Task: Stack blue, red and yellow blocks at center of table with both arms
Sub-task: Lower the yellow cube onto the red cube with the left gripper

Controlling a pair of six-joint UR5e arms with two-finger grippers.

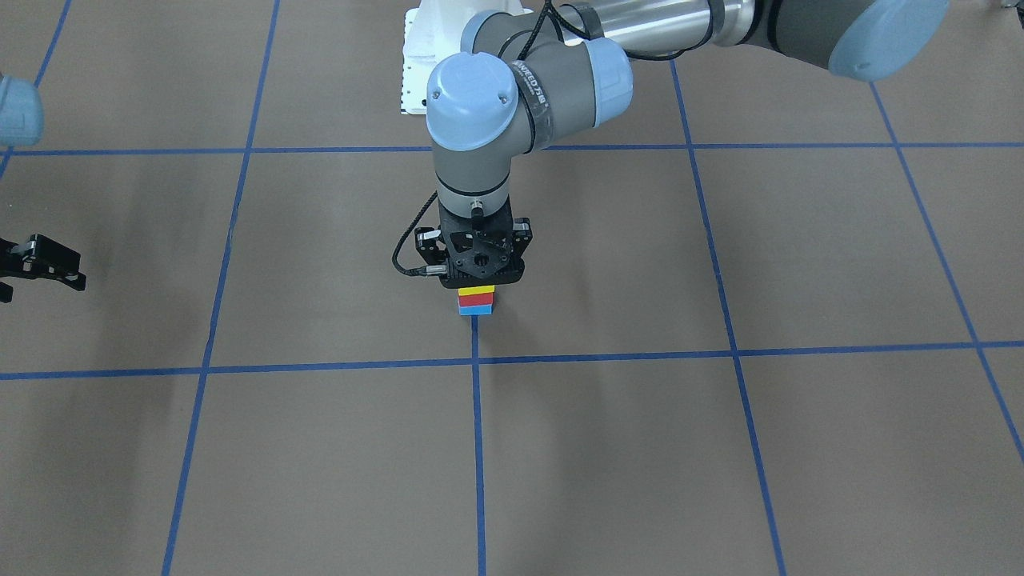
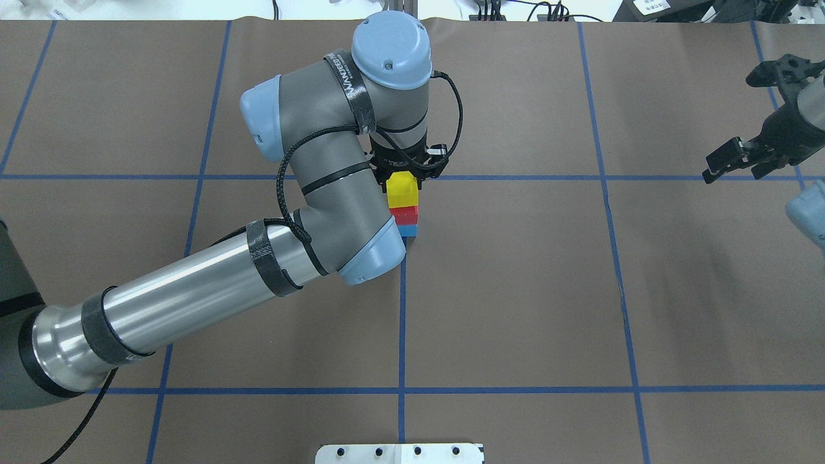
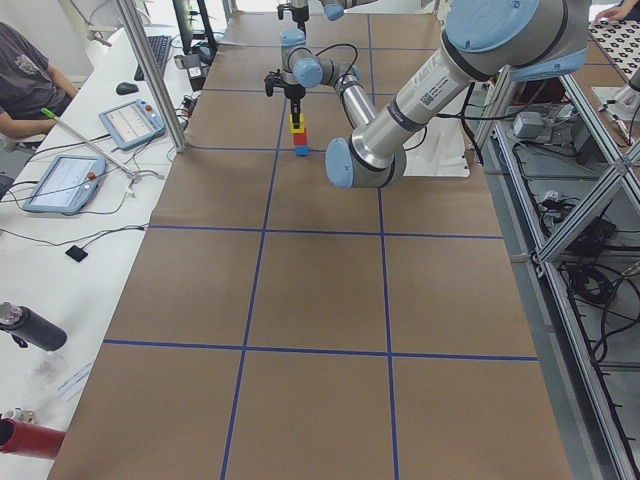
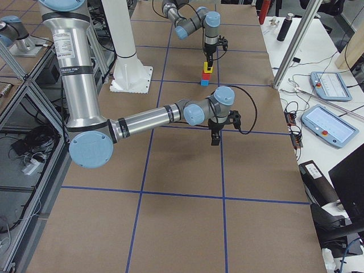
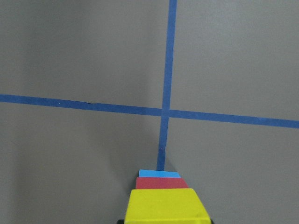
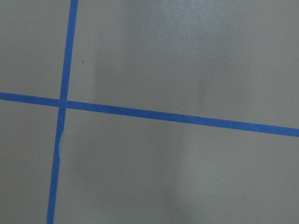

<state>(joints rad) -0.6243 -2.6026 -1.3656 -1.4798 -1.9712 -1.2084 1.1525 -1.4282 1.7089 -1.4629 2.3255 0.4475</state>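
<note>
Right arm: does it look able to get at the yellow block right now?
Probably not. The left hand straddles the yellow block, covering it from above and on two sides. The right hand sits open, far off to the side.

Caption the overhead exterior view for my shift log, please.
Left end effector grips yellow block atop red block and blue block on the table; right end effector open, far aside.

The table (image 1: 720, 448) has a matt brown, paper-like surface crossed by smooth blue tape (image 1: 478, 448). The yellow block (image 2: 401, 187), red block (image 2: 405, 214) and blue block (image 2: 407, 231) look matt. The left arm (image 2: 187, 296) has a polished metal tube, and its caps (image 2: 391, 48) are smooth plastic. The left gripper (image 1: 478, 280) is matt black.
</note>
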